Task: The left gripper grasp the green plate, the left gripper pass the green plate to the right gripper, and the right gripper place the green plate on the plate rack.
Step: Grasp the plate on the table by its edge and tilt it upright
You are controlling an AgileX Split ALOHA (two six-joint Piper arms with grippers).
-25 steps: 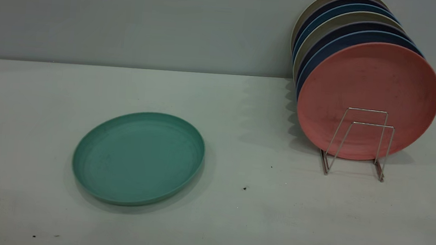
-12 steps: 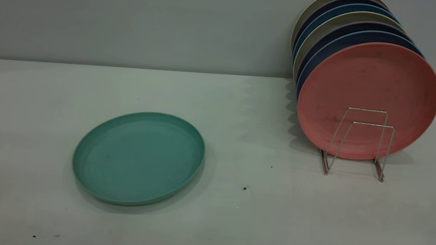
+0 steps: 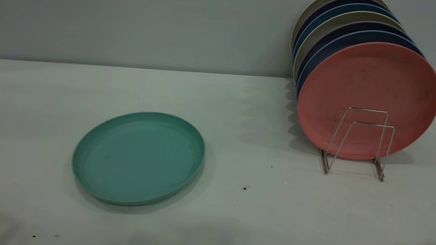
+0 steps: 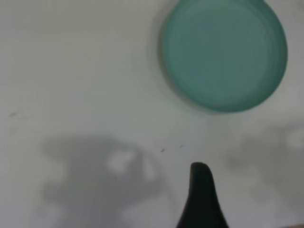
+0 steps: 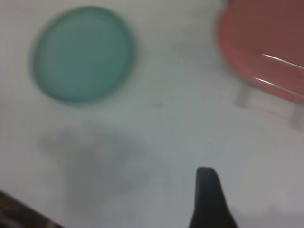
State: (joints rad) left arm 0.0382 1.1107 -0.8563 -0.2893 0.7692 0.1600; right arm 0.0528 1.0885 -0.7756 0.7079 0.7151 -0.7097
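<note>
The green plate (image 3: 138,157) lies flat on the white table, left of centre. It also shows in the left wrist view (image 4: 223,54) and the right wrist view (image 5: 83,53). The plate rack (image 3: 358,142) stands at the right and holds several upright plates, with a salmon-pink plate (image 3: 368,96) at the front. Neither gripper shows in the exterior view. Of my left gripper only one black finger (image 4: 201,194) shows, high above the table and short of the plate, with nothing beside it. Of my right gripper only one black finger (image 5: 209,197) shows, above bare table between plate and rack (image 5: 280,80).
Behind the pink plate stand navy, grey-beige and blue plates (image 3: 341,26). A grey wall runs behind the table. Small dark specks (image 3: 244,188) lie on the table between plate and rack. Arm shadows fall along the table's front edge (image 3: 207,244).
Soft shadows have appeared along the front of the table in the exterior view. The green plate and the rack have not moved.
</note>
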